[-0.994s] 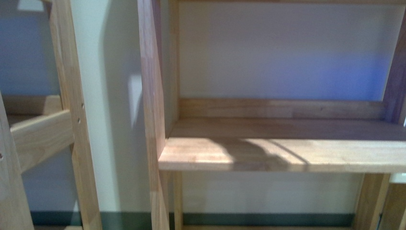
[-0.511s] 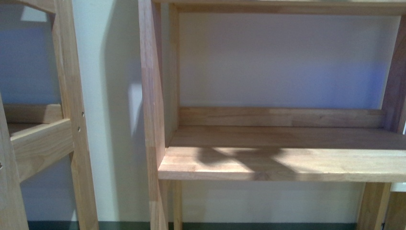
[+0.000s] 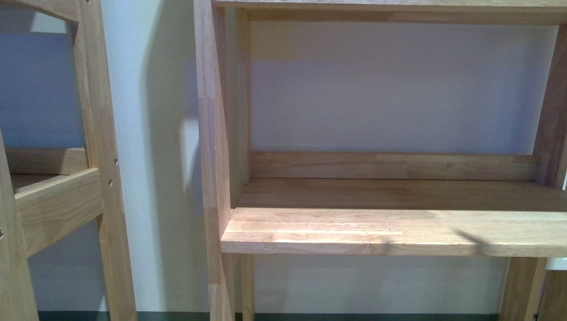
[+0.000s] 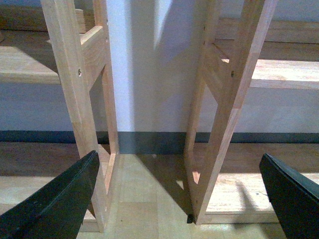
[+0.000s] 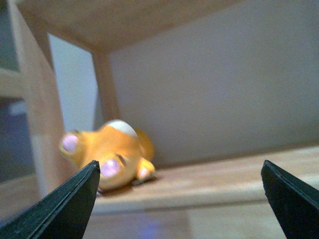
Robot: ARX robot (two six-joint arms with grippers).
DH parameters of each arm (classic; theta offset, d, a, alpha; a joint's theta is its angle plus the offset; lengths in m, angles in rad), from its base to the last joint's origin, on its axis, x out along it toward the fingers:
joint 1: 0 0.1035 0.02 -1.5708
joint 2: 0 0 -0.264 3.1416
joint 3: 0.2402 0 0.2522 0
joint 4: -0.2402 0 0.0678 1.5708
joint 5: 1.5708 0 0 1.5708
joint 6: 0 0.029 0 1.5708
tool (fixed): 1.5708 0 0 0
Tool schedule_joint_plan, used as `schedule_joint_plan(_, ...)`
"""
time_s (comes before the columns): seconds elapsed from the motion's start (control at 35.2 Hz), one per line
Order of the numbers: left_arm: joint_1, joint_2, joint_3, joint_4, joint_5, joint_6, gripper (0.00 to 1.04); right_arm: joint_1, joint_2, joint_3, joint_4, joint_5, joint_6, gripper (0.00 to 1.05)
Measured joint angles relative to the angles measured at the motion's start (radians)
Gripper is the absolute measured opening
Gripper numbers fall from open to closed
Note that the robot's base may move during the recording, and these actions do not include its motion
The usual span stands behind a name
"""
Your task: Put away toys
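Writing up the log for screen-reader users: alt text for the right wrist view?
An orange-yellow plush toy with pinkish eye patches lies on a wooden shelf near its side post, slightly blurred. The open right gripper frames the view with two dark fingertips, apart from the toy.

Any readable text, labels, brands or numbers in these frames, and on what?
None readable. The shelves and wall are unmarked. The plush toy shows no legible tag; the right wrist view is blurred. Neither tool, left nor right, carries markings.
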Motion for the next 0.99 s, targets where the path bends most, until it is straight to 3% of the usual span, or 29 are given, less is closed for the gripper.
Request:
schedule_joint_plan(0.11, 0.0, 0.0, 0.0, 0.0, 0.001, 0.0, 0.98, 0.018, -0.099, -0.009, -0.378, 0.171, -0.139, 0.82)
schedule_joint_plan(0.2, 0.0, 0.0, 0.0, 0.0, -0.001, 0.0, 0.98, 0.001, -0.211, -0.16, -0.599, 0.173, -0.246, 0.64)
schedule_joint_plan(0.31, 0.0, 0.0, 0.0, 0.0, 0.0, 0.0, 0.98, -0.068, -0.28, -0.331, -0.55, 0.121, -0.286, 0.41)
schedule_joint_plan(0.51, 0.0, 0.0, 0.0, 0.0, 0.0, 0.0, 0.98, -0.071, -0.403, -0.539, -0.463, 0.112, -0.301, 0.02)
schedule_joint_plan(0.99, 0.0, 0.0, 0.0, 0.0, 0.0, 0.0, 0.98, -0.072, -0.596, -0.789, -0.414, 0.112, -0.305, 0.04)
